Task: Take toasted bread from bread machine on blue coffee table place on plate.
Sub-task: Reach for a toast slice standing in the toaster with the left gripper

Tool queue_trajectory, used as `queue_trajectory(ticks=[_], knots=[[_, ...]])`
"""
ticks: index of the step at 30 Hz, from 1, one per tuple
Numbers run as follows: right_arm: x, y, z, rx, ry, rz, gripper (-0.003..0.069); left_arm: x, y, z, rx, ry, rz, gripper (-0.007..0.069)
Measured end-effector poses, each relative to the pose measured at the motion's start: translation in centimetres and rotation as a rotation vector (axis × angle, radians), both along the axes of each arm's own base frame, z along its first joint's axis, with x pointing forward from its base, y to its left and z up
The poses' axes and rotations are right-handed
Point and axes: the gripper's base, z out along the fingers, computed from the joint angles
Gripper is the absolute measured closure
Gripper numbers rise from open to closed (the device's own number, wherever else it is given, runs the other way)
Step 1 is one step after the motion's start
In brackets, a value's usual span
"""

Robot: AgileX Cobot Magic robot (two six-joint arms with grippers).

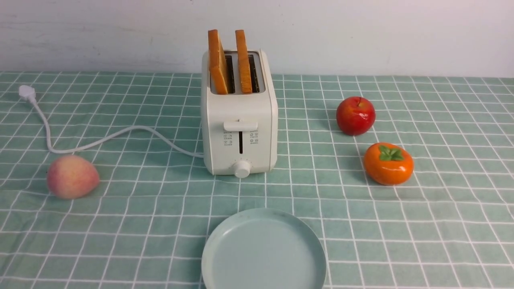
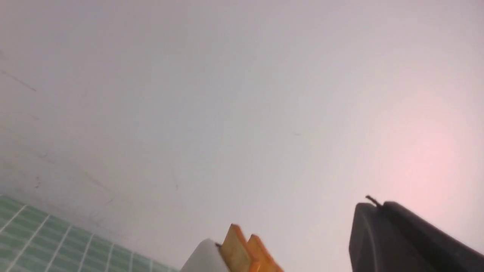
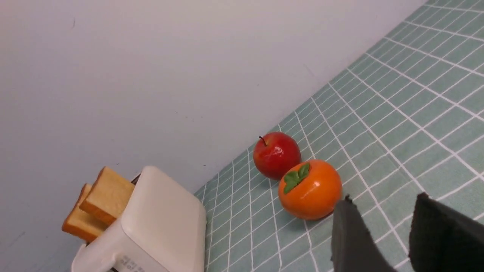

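Note:
The cream-white bread machine [image 1: 239, 120] stands at the middle back of the blue coffee table [image 1: 120, 224]. Two slices of toasted bread [image 1: 218, 62] [image 1: 243, 61] stand upright in its slots. The pale blue-green plate [image 1: 217, 249] lies bare at the front centre. Neither gripper shows in the front view. In the left wrist view my left gripper [image 2: 376, 206] is shut and empty, up in the air, with the toast [image 2: 242, 253] and bread machine [image 2: 206, 260] far off. In the right wrist view my right gripper [image 3: 385, 198] is open and empty above the cloth, apart from the bread machine [image 3: 159, 211] and toast [image 3: 107, 194].
A peach [image 1: 72, 176] lies at the left beside the toaster's white cord [image 1: 120, 134] and plug [image 1: 27, 93]. A red apple [image 1: 355, 115] and an orange persimmon [image 1: 388, 163] sit to the right; both show in the right wrist view [image 3: 276, 155] [image 3: 310, 189]. A white wall [image 1: 361, 32] runs behind.

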Motion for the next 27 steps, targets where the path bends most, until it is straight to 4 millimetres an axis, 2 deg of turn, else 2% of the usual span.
queue_trajectory(ticks=[1, 3, 6, 8, 11, 14, 17, 18, 21, 22, 24, 25, 26, 27], knots=[[0.0, 0.0, 0.0, 0.007, -0.001, 0.0, 0.0419, -0.2, 0.0, 0.2, 0.0, 0.006, 0.001, 0.0638], [0.0, 0.0, 0.0, 0.034, -0.005, 0.0, 0.0419, 0.7, 0.0, 2.5, 0.035, 0.238, 0.015, 0.0638], [-0.1, 0.6, 0.3, 0.097, 0.029, 0.065, 0.0419, 2.9, -0.4, 3.5, 0.094, 0.578, -0.008, 0.0638], [-0.5, 1.5, 1.9, 0.123, 0.057, 0.167, 0.0431, 4.9, -1.1, 3.5, 0.144, 0.834, -0.076, 0.0638], [-0.7, 2.7, 5.4, 0.11, 0.129, 0.299, 0.0461, 8.5, -2.4, 3.1, 0.207, 1.073, -0.21, 0.0638], [0.3, 3.7, 9.6, 0.001, 0.262, 0.437, 0.0505, 12.7, -3.7, 1.9, 0.237, 1.178, -0.342, 0.0638], [2.0, 4.3, 12.2, -0.159, 0.44, 0.582, 0.055, 17.0, -4.9, -0.1, 0.244, 1.27, -0.46, 0.0638], [2.3, 4.4, 12.5, -0.173, 0.472, 0.603, 0.0552, 17.0, -5.0, 0.0, 0.24, 1.265, -0.463, 0.0638], [4.4, 4.5, 13.3, -0.297, 0.68, 0.776, 0.0612, 21.6, -7.2, -0.3, 0.317, 1.295, -0.539, 0.0638], [4.6, 4.5, 13.3, -0.3, 0.693, 0.786, 0.0615, 21.6, -7.3, 0.0, 0.32, 1.285, -0.542, 0.0638], [5.3, 4.5, 13.0, -0.332, 0.718, 0.82, 0.065, 24.2, -9.3, 2.0, 0.383, 1.216, -0.531, 0.0638], [5.3, 4.5, 13.0, -0.335, 0.717, 0.821, 0.065, 24.3, -9.5, 1.8, 0.385, 1.223, -0.53, 0.0638], [5.5, 4.5, 12.9, -0.344, 0.716, 0.824, 0.0659, 25.9, -10.6, 3.7, 0.393, 1.167, -0.512, 0.0638], [5.5, 4.5, 12.9, -0.344, 0.715, 0.822, 0.066, 26.1, -10.7, 3.9, 0.397, 1.16, -0.509, 0.0638]])
